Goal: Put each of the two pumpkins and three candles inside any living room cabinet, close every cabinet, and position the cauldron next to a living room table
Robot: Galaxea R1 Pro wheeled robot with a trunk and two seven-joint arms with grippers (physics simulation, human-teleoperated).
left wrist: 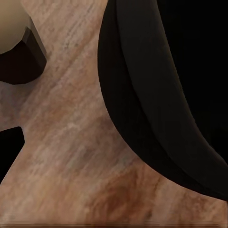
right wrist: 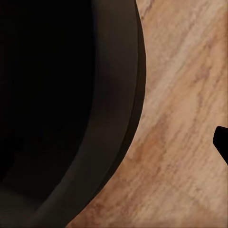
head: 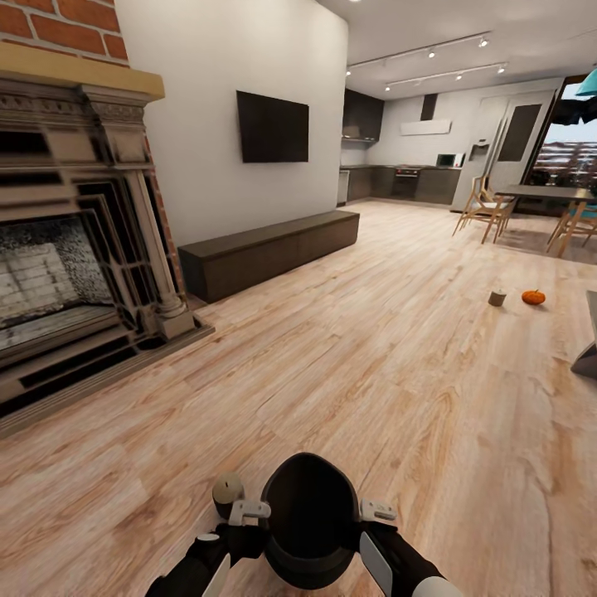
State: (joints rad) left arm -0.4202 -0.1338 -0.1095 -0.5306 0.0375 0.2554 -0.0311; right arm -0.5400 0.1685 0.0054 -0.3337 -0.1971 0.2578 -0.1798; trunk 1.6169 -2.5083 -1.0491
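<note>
Between both arms, at six o'clock low in the head view: black cauldron [head: 308,518], mouth up, flanked by left gripper [head: 246,512] at its nine o'clock rim and right gripper [head: 377,510] at its three o'clock rim. Whether either pair of fingers is spread, pressed together or pinching the rim, cannot tell; only pale brackets beside the pot visible, with the curved dark wall [left wrist: 156,95] and plank floor in the wrist views.

Just beside the left gripper, at the cauldron's ten o'clock: short candle [head: 227,491], cream top over a dark body, standing upright on the floor [head: 348,356].

Farther out, toward two o'clock: second candle [head: 497,298] and orange pumpkin [head: 533,297], near each other, well apart from the robot. Toward eleven o'clock, along the white wall under the dark screen [head: 272,127]: long low brown cabinet [head: 269,249], fronts appearing closed. Fireplace [head: 79,249] at nine o'clock. Dining table [head: 543,192] with chairs at one o'clock, far back.

Step in hand, by judgement: carrying or about to carry the cauldron with both arms toward a table. Next move calls for a firm two-sided hold, level lift, and a drive toward one o'clock, steering wide of the candle and pumpkin on the floor. Storing those items likely left for afterwards.
</note>
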